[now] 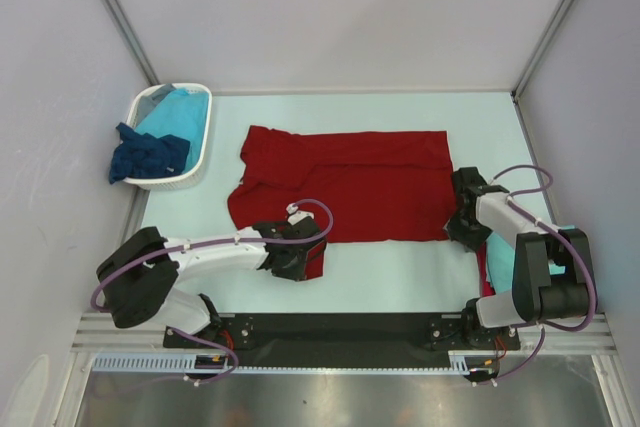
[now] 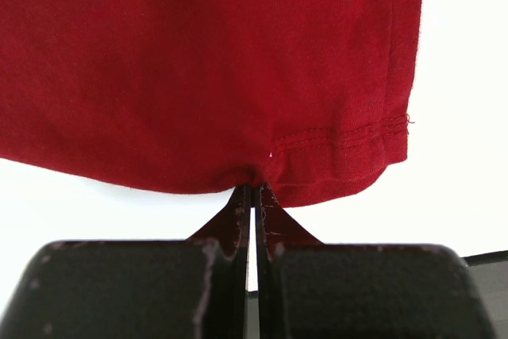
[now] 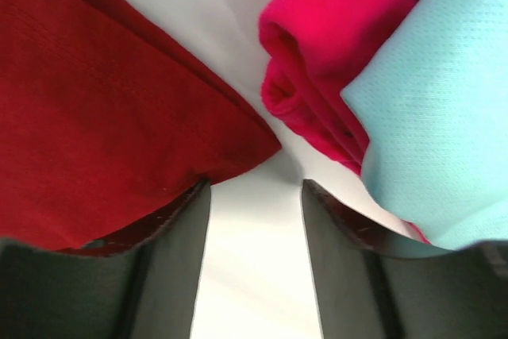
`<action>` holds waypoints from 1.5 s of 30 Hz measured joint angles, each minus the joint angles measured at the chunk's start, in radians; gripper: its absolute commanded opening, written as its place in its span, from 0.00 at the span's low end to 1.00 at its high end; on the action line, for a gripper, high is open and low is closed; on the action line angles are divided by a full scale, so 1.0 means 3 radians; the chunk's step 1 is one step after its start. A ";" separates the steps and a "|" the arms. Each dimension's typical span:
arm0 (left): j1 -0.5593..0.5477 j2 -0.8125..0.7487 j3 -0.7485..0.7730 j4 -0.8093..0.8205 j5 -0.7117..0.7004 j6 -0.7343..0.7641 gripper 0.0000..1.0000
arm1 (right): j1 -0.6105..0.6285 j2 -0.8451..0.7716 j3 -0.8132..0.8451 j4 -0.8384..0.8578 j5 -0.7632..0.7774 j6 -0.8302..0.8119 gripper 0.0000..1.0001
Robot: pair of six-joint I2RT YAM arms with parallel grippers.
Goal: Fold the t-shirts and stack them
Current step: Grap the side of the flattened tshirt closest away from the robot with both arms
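One dark red t-shirt [image 1: 345, 182] lies spread on the counter [image 1: 400, 267]; left fingers [image 2: 159, 291] clamp its 7 o'clock hem; right fingers [image 3: 171, 275] stand apart at 3 o'clock, beside a folded red shirt [image 3: 333, 45] and turquoise shirt [image 3: 444, 117]; one basket [image 1: 200, 165] at 10 o'clock holds a navy shirt [image 1: 145, 157] and a second turquoise shirt [image 1: 180, 117].

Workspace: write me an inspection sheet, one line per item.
surface: pale table, no spills seen
job's things: dark red shirt spread on the table; turquoise shirt and navy shirt in the white basket, the navy one hanging over its rim; folded red shirt and folded turquoise shirt at the table's right edge
clutter: nothing seen
grippers: left gripper shut on the dark red shirt's edge; right gripper open at its corner
cables: purple cables looped on both arms
surroundings: plain walls, metal frame posts
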 measured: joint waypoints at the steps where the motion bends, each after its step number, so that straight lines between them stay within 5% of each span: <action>1: 0.0000 0.0000 0.0000 0.0001 0.0000 0.0001 0.00 | 0.0000 0.0000 -0.0003 0.0013 -0.0005 0.0000 0.50; 6: 0.0000 -0.0001 -0.0003 0.0004 0.0001 0.0003 0.00 | 0.0001 0.0000 -0.0022 0.0128 -0.0062 0.0014 0.03; 11: 0.0000 -0.0001 -0.0003 0.0004 0.0001 0.0004 0.00 | 0.0001 -0.0003 -0.0033 0.0179 -0.0072 0.0028 0.00; 16: 0.0001 0.0000 -0.0003 0.0004 0.0006 0.0004 0.00 | 0.0028 -0.0042 -0.0057 0.0170 -0.0047 0.0031 0.38; 19: 0.0003 0.0000 -0.0003 0.0004 0.0008 0.0004 0.00 | 0.0069 -0.0141 -0.0099 0.0093 0.0000 0.0037 0.50; 45: 0.0006 0.0008 0.0001 0.0003 0.0013 0.0006 0.00 | 0.0038 -0.0004 0.0107 0.0108 0.0093 0.0013 0.60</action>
